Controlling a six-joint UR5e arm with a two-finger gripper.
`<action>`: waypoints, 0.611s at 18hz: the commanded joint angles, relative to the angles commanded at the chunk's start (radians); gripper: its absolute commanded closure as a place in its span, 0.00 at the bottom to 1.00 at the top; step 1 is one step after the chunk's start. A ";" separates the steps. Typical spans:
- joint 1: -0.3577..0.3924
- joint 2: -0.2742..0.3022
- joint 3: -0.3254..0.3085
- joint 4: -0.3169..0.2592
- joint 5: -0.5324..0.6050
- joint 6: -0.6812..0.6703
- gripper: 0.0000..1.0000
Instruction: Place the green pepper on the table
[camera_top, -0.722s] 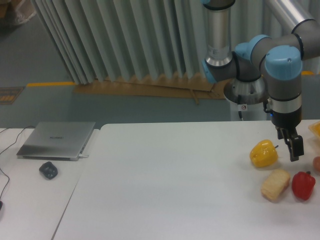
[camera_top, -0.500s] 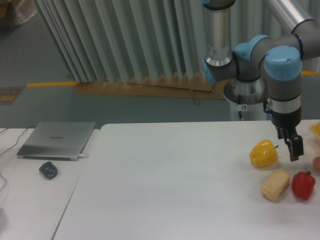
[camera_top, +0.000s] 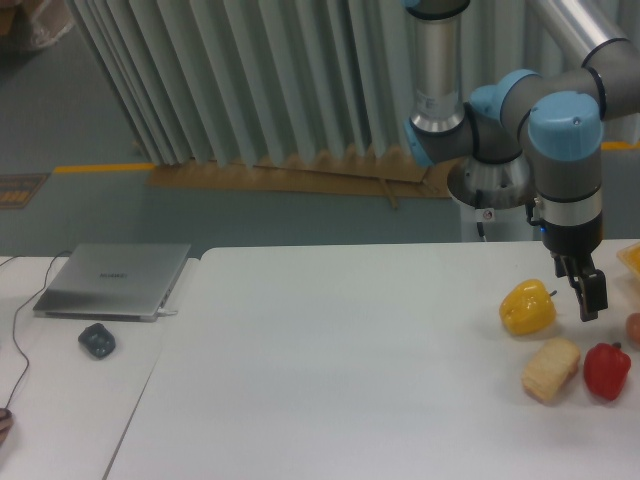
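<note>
The green pepper is out of view. The white table (camera_top: 330, 360) fills the lower middle and right. My gripper (camera_top: 588, 300) hangs fingers-down over the table's right side, just right of a yellow pepper (camera_top: 527, 307) and above a red pepper (camera_top: 606, 369). Its dark fingers are seen edge-on and overlap, so the gap between them does not show. Nothing visible is held in them.
A tan bread-like block (camera_top: 551, 368) lies beside the red pepper. An orange object (camera_top: 631, 258) and a reddish one (camera_top: 635, 328) are cut off by the right edge. On the left desk are a grey laptop (camera_top: 113, 280), a dark mouse (camera_top: 97, 340) and a thin cable.
The arm and gripper have stayed in place. On the left desk the cable has shifted, and something pinkish now shows at the bottom left edge.
</note>
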 joint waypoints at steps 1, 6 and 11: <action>0.000 0.000 0.000 0.000 0.002 -0.003 0.00; 0.002 0.000 0.000 0.000 0.000 -0.006 0.00; 0.011 0.000 0.000 0.000 -0.002 -0.005 0.00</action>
